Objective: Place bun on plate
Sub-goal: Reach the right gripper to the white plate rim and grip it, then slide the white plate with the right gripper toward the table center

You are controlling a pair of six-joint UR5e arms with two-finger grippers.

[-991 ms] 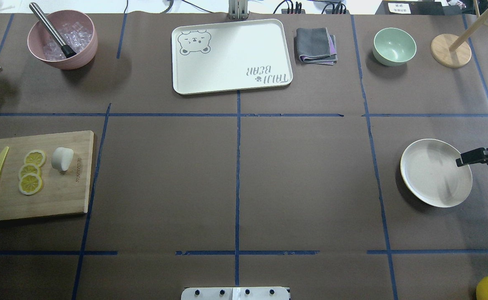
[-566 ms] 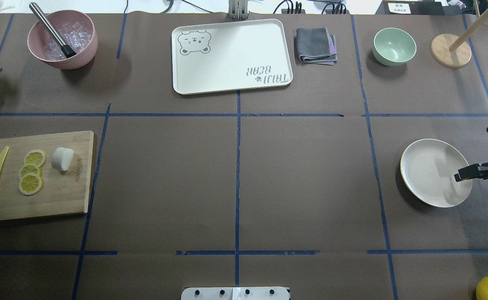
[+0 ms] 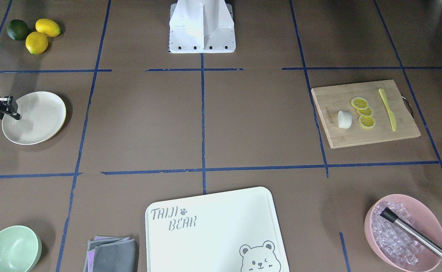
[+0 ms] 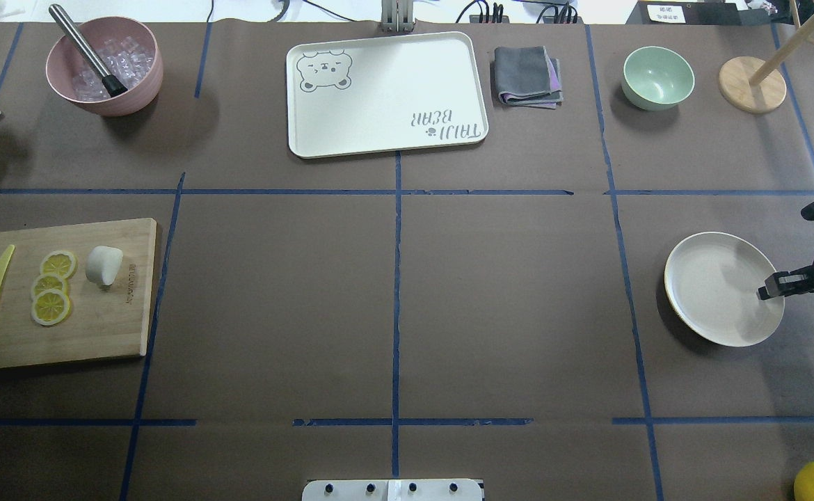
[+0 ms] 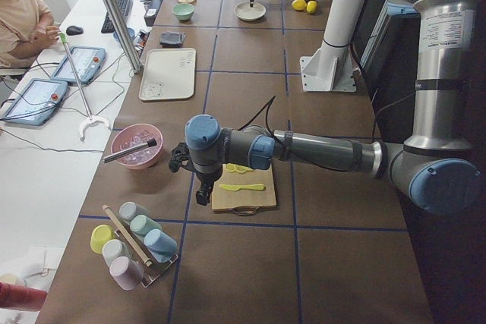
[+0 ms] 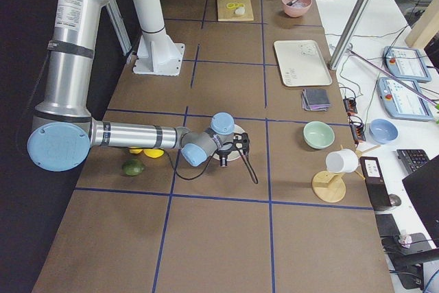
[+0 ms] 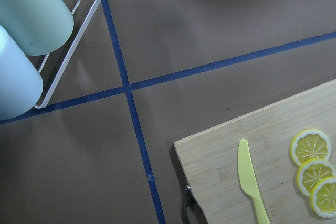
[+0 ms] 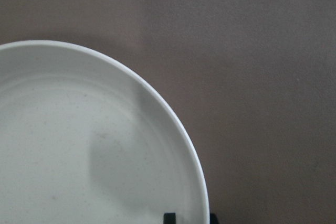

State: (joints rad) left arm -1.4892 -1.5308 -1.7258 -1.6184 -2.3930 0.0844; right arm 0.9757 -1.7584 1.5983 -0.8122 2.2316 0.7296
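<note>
Bun point(image 4: 104, 265) lying on the cutting board point(image 4: 101, 327) just beside the lemon slices point(image 4: 51, 306), well apart from the plate point(image 4: 709, 278) across the surface. Right fingers point(image 4: 772, 285) straddling the plate's rim, one inside, one outside — clamped or not, cannot tell. Left fingers point(image 5: 200, 196) near the board's end, opening impossible to tell.

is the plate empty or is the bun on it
Empty. The plate is bare; the bun lies on the cutting board across the table.

Saw only fingertips point(image 8: 169, 217) of the right gripper point(image 8: 191, 219) at the wrist view's bottom edge; could not judge its hold on the plate point(image 8: 105, 145). Could not tell the opening of the left gripper point(image 5: 200, 196) either.
</note>
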